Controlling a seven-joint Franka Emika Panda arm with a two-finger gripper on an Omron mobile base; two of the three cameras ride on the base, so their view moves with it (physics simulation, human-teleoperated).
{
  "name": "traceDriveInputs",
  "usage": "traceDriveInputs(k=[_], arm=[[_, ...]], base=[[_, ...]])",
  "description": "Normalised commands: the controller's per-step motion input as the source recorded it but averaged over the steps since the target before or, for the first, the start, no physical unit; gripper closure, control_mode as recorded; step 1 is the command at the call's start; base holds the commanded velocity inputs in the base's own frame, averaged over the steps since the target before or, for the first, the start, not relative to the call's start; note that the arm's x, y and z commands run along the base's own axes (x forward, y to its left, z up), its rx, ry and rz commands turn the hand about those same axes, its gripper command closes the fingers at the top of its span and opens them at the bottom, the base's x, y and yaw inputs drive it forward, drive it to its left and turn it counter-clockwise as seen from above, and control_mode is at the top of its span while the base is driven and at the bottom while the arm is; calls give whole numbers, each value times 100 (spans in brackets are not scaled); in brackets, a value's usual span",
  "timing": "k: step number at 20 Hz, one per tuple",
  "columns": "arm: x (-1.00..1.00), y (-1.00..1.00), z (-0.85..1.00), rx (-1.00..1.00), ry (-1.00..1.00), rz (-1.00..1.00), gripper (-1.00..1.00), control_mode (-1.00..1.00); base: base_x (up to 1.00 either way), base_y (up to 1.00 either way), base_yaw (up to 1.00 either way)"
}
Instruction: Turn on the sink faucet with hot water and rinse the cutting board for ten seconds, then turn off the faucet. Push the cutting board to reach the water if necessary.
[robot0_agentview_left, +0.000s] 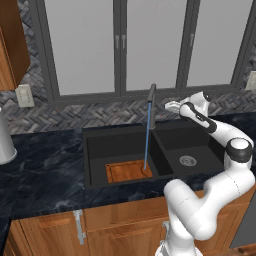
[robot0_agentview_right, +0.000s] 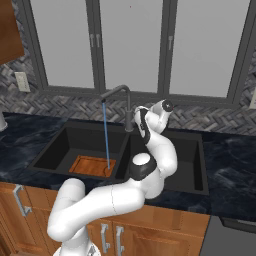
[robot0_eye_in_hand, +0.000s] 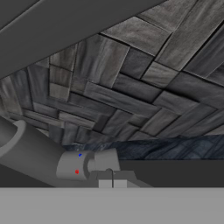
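Observation:
The dark grey sink faucet (robot0_agentview_left: 151, 94) stands behind the divider of the black sink (robot0_agentview_left: 95, 150), with its spout over the left basin. The water (robot0_agentview_left: 147, 135) falls from it as a thin blue stream onto the right end of the cutting board (robot0_agentview_left: 127, 171). This small orange-brown board lies flat near the front of that basin. My gripper (robot0_agentview_left: 171, 106) is shut and empty, just right of the faucet's upper stem. In the hand view its fingertips (robot0_eye_in_hand: 112, 183) rest together right under the faucet's side lever (robot0_eye_in_hand: 83, 164), which bears a red and a blue dot.
The smaller right basin holds a round silver drain (robot0_agentview_left: 187, 161). A dark marble counter (robot0_agentview_left: 40, 170) surrounds the sink, and a white appliance (robot0_agentview_left: 5, 142) stands at its far left. Behind the faucet are the herringbone backsplash (robot0_agentview_left: 100, 112), a wall outlet (robot0_agentview_left: 24, 95) and windows.

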Motion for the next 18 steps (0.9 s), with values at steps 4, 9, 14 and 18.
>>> traceDriveInputs(k=[4,9,14,18], arm=[[0,0,0,0,0,0,100,-100],[0,0,0,0,0,0,100,-100],[0,0,0,0,0,0,100,-100],[-2,0,0,0,0,0,100,-100]], base=[[0,0,0],[0,0,0],[0,0,0],[0,0,0]])
